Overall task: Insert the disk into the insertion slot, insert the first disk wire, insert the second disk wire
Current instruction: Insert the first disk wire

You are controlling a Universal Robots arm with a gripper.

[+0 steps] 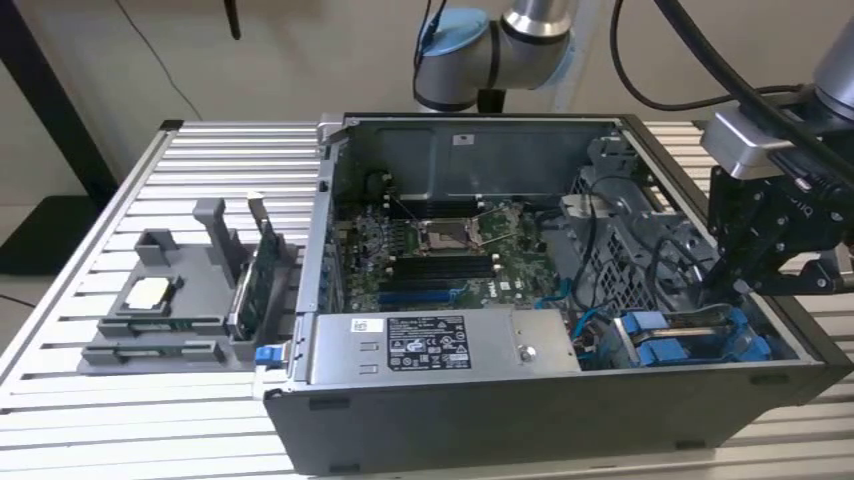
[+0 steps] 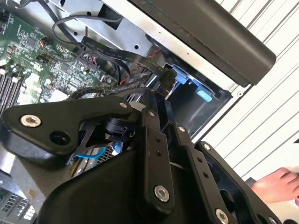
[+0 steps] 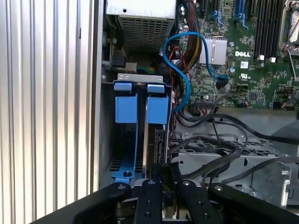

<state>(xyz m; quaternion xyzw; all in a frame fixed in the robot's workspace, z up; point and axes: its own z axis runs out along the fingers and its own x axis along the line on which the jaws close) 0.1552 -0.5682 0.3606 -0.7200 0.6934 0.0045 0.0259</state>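
Gripper (image 1: pixel 743 290) hangs over the open computer case (image 1: pixel 534 420), at the exterior view's right. In the first wrist view the fingers (image 3: pixel 148 200) are drawn narrow, pinching the end of a black cable at the near edge of the disk (image 3: pixel 156 140). The disk stands edge-on in the insertion slot (image 3: pixel 107 140) (blue carrier tab at its far end). The black linkage half hides the contact. Black cables (image 3: pixel 215 144) lie just beside. How deep the disk sits: cannot tell.

The disk (image 3: pixel 157 112) stands on edge in its bright blue carrier, set down inside the dark grey insertion slot (image 3: pixel 119 144). A blue wire (image 3: pixel 183 79) curves just beside it.
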